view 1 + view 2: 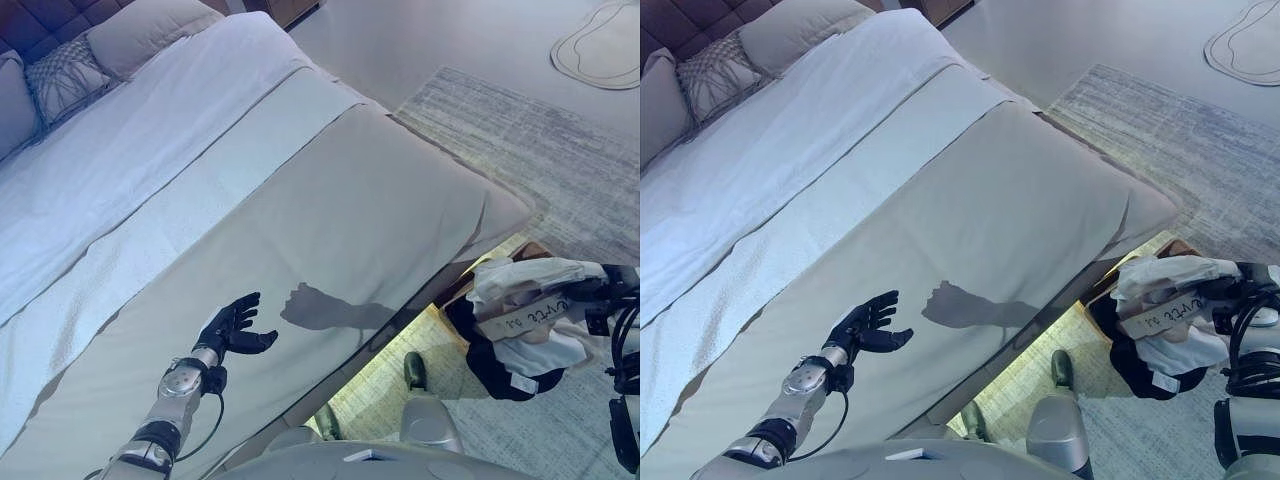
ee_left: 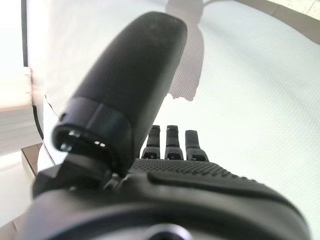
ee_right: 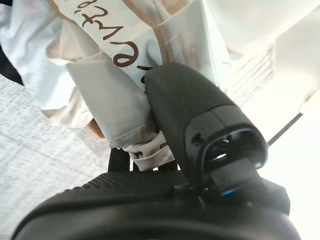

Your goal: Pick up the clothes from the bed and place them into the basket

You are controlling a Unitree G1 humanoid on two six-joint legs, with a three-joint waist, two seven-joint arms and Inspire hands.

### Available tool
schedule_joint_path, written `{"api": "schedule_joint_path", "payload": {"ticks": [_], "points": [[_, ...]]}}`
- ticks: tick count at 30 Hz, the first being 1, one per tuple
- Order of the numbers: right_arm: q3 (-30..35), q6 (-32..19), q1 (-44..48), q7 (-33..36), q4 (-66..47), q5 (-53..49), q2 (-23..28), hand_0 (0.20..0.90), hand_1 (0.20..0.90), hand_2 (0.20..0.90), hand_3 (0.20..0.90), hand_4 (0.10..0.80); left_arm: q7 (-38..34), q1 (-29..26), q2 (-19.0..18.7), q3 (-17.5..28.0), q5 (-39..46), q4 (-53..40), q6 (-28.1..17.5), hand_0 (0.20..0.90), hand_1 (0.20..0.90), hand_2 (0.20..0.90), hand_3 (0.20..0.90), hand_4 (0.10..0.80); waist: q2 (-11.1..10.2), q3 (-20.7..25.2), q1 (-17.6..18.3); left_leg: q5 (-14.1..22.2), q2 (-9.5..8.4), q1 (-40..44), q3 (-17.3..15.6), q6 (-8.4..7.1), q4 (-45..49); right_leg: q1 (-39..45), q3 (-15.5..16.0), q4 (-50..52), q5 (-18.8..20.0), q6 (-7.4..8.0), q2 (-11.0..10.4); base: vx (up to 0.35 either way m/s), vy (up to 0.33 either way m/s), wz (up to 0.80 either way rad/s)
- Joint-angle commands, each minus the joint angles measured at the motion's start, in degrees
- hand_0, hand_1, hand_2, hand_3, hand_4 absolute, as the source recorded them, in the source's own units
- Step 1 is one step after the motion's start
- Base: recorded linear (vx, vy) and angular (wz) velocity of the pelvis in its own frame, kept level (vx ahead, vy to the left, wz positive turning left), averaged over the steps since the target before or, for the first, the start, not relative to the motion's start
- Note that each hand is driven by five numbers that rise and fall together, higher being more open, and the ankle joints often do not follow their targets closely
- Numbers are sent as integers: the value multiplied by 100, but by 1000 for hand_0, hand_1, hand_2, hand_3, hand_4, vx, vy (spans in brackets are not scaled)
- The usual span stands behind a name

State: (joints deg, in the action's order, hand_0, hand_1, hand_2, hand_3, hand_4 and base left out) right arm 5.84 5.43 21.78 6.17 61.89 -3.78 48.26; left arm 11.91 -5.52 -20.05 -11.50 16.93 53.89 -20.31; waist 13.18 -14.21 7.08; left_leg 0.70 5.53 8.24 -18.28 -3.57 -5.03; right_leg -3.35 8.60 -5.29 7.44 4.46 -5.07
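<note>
My right hand point(image 3: 200, 130) pinches the clothes point(image 1: 525, 300) over the basket point(image 1: 500, 365) at four o'clock, unreleased; left hand point(image 1: 235, 328) spread.

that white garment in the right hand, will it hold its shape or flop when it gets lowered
Probably floppy: the white garment bunches and folds around the right hand. Likely light, as a thumb pinch seems to hold it. Loose ends hang over the dark basket and may catch on its rim.

Beyond me I see pillows point(image 1: 140, 35) against a dark tufted headboard point(image 1: 35, 20) at the far end, a grey rug point(image 1: 540, 140) on the floor, and a pale, curvy mat point(image 1: 600, 45) farther off.
</note>
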Motion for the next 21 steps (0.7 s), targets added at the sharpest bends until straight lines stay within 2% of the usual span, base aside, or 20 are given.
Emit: {"api": "schedule_joint_path", "payload": {"ticks": [1,2,12,14,21], "points": [[13,-228,323,363,85,87,303,509,509,509,444,344,21,-105,-316,45,356,-317,-551,900,900,900,900,800,-506,298,75,374,-81,-141,144,-86,432,75,-99,624,-703,186,-305,0,0,0],[8,-242,332,341,99,94,325,900,900,900,900,800,34,-102,-312,43,367,-316,-565,900,900,900,900,800,-494,294,78,372,-86,-141,143,-85,432,83,-105,619,-704,187,-305,0,0,0],[56,-430,153,253,-51,-13,346,900,900,900,900,800,20,-22,-290,93,378,-296,-543,900,900,900,900,800,-500,349,154,391,-55,-88,88,-120,439,114,-151,493,-658,195,-282,24,7,0],[161,-472,56,220,-117,-381,253,900,900,900,900,800,-31,31,-287,175,412,-303,-515,900,900,900,900,800,-528,384,157,396,-27,-52,74,-121,427,146,-156,478,-660,192,-261,57,-5,0],[320,-815,-398,315,-936,-585,-154,900,900,900,900,800,-97,124,-257,329,352,-384,-397,900,900,900,900,800,-667,501,199,387,69,13,31,-134,418,194,-168,538,-705,168,-188,45,-2,0]]}}
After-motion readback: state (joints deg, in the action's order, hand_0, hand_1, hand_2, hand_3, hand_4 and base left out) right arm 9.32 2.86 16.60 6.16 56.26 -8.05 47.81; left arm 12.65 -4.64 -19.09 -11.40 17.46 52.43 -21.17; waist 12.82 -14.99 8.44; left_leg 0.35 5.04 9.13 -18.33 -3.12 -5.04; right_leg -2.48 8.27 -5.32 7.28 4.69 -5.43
